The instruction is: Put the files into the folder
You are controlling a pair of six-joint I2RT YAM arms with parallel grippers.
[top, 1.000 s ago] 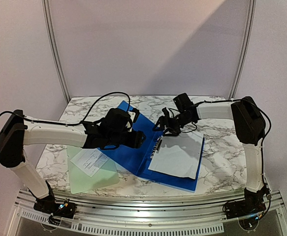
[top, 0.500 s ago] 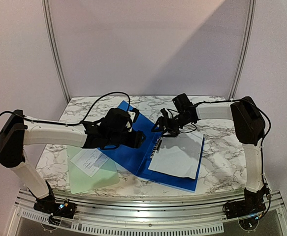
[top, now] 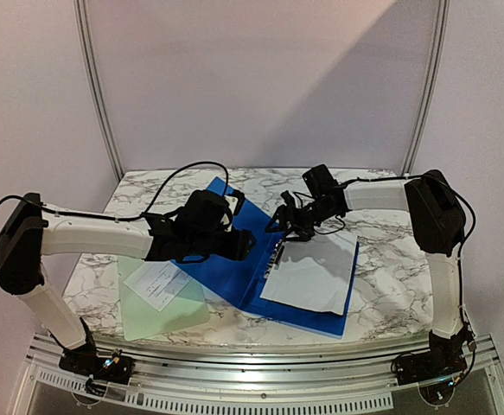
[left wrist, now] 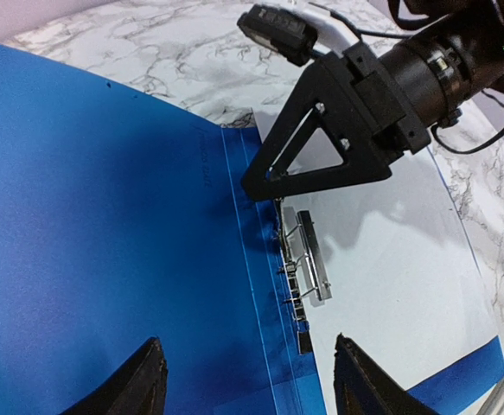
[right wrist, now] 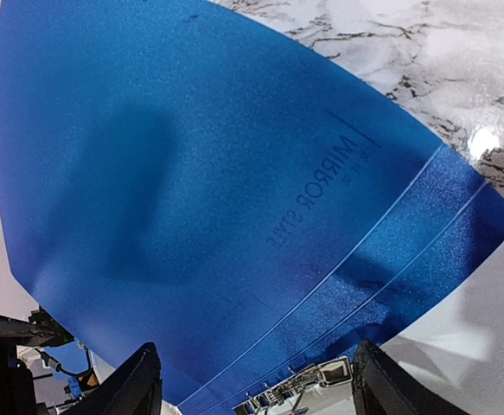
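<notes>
The blue folder (top: 234, 259) lies open on the marble table. The large white sheet (top: 310, 275) rests on its right half, beside the metal clip (top: 273, 259). The smaller printed slip (top: 158, 284) lies to the left, off the folder. My left gripper (top: 245, 245) is open over the folder's left cover (left wrist: 105, 216), with nothing between its jaws (left wrist: 250, 391). My right gripper (top: 283, 221) is open and hovers over the far end of the clip (left wrist: 308, 259). In the right wrist view its jaws are apart (right wrist: 260, 393) above the folder (right wrist: 191, 173) and clip (right wrist: 299, 393).
The slip lies on a pale green translucent sheet (top: 165, 307) at the front left of the table. Bare marble (top: 381, 259) shows to the right of the folder. The table's front edge has a metal rail (top: 260, 367).
My right gripper has shifted slightly left toward the folder's spine and clip. The left arm, folder and papers have not moved.
</notes>
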